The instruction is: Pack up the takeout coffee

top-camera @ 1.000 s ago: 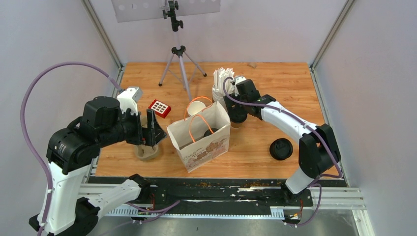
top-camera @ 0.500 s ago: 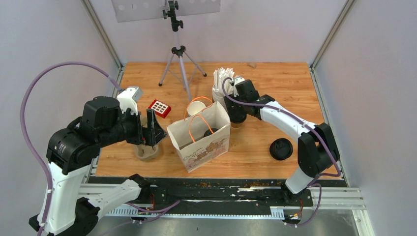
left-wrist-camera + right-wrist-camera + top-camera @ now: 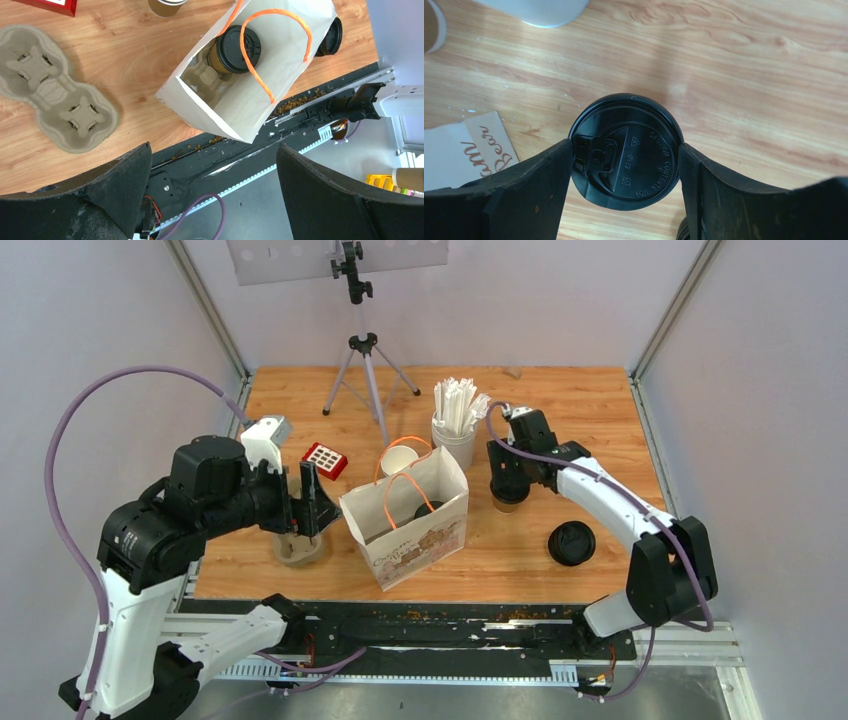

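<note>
Since 1 cup (image 3: 238,48) stands in bag (image 3: 225,110), right end effector (image 3: 625,160) clamps 2nd cup (image 3: 639,145) upright for packing; left end effector (image 3: 213,150) spread, empty.

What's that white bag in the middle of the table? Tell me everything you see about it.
The paper bag is white with brown printed lettering and two orange cord handles. It stands upright and open-mouthed on the wooden table, between the two arms. Inside sits a cardboard cup carrier holding one coffee cup with a black lid. Nothing grips the bag.
</note>
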`<state>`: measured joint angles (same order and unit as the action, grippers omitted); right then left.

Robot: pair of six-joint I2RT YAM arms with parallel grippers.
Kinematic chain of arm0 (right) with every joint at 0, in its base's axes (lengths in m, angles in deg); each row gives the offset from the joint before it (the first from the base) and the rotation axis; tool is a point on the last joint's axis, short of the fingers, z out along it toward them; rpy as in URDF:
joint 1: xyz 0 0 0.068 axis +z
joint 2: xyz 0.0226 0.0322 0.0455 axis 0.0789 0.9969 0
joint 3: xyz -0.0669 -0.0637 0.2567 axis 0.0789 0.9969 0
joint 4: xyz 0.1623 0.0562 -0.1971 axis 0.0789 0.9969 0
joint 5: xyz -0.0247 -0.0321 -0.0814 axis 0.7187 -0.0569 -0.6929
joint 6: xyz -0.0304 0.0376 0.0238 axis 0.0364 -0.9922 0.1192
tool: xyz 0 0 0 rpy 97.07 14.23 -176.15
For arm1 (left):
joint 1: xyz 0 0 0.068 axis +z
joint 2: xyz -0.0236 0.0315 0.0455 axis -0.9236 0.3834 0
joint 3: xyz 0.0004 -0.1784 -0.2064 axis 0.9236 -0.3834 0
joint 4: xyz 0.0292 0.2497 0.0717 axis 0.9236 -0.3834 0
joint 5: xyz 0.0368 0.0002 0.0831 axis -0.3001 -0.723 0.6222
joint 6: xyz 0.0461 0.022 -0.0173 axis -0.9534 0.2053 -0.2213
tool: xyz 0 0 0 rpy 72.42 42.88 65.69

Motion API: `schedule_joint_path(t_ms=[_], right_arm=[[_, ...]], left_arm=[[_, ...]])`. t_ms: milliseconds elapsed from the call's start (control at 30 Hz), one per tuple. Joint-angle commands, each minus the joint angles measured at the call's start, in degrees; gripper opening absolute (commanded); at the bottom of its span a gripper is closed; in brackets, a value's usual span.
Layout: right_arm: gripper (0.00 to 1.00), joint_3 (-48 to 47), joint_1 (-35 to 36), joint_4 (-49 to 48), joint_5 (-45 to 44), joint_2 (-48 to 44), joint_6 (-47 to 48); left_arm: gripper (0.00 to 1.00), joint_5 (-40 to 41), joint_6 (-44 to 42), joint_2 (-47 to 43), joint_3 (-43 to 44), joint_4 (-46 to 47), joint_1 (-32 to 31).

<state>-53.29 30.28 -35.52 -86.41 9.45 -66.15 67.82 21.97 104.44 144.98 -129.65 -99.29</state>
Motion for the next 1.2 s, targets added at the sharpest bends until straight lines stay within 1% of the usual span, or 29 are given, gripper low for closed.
schedule_joint_path(t_ms=[0, 67, 167, 333, 367, 400, 433, 500, 667, 800, 933, 1000, 1167], right_arm=[[0.71, 3.8, -1.7, 0.0, 0.7, -5.1, -2.9], [0.72, 5.3, -2.3, -1.1, 1.3, -6.2, -2.9], [0.76, 5.9, -3.3, -1.2, 1.9, -6.6, -2.5], [0.89, 5.5, -3.6, -1.0, 1.7, -9.1, 0.1], [0.92, 5.9, -3.6, -1.5, 1.7, -10.0, 0.8], [0.99, 6.4, -3.6, -2.2, 1.6, -11.2, 1.5], [1.00, 7.0, -3.6, -2.8, 1.4, -12.2, 2.2], [1.00, 8.3, -3.6, -4.2, 1.0, -14.2, 3.4], [0.94, 11.8, -3.6, -6.5, 2.0, -16.6, 6.6], [0.93, 14.2, -3.5, -8.5, 3.9, -17.5, 9.7], [0.92, 15.1, -3.5, -10.0, 5.0, -16.6, 10.7], [0.92, 15.1, -3.5, -10.3, 7.1, -15.7, 11.2], [0.89, 14.0, -3.5, -10.1, 7.5, -14.7, 11.8]], left_arm=[[1.00, -1.1, -1.4, 0.2, -0.5, 2.7, 0.2], [1.00, -1.3, -1.6, 0.3, -0.5, 2.8, 0.2], [1.00, -1.3, -1.7, 0.4, -0.6, 3.0, 0.2], [1.00, -1.5, -1.7, 0.4, -1.1, 3.3, 0.2], [1.00, -1.7, -1.7, 0.4, -1.3, 3.4, 0.2], [1.00, -1.8, -1.7, 0.3, -1.6, 3.5, 0.2], [1.00, -1.8, -1.8, 0.3, -1.7, 3.5, 0.2], [1.00, -2.0, -1.9, 0.2, -2.2, 3.6, 0.2], [1.00, -2.1, -2.8, 0.7, -2.2, 3.6, 0.2], [1.00, -2.0, -3.3, 1.3, -2.2, 3.9, 0.2], [1.00, -1.8, -3.5, 1.2, -2.5, 3.9, 0.2], [1.00, -1.6, -3.7, 1.1, -2.5, 3.9, 0.2], [1.00, -1.8, -3.7, 1.4, -2.4, 3.9, 0.2]])
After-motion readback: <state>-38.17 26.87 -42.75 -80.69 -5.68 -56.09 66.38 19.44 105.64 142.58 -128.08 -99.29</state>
